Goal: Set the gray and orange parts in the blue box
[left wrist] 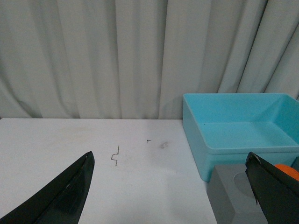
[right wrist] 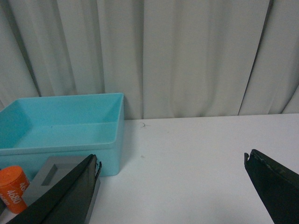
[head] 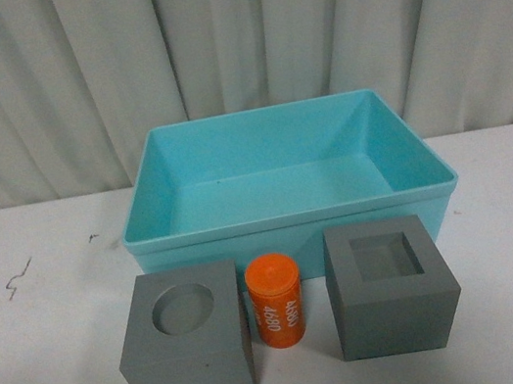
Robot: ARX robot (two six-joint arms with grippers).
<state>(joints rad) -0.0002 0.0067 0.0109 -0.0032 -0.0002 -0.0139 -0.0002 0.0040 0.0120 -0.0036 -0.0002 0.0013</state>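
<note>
In the front view we see the blue box at the far middle of the white table, and it holds nothing. All three parts stand in a row just in front of its near wall: the gray cube with the round recess on the left, the orange cylinder in the middle, close beside that cube, and the gray cube with the square recess on the right. Neither arm shows here.

In the left wrist view the left gripper has its jaws spread wide over bare table with nothing between them. The box and a corner of the round-recess cube lie off to its right.

In the right wrist view the right gripper is likewise spread wide and holds nothing. The box, the square-recess cube and the cylinder lie to its left.

We judge the task not yet begun: no part is gripped or boxed, so all three are left to place
</note>
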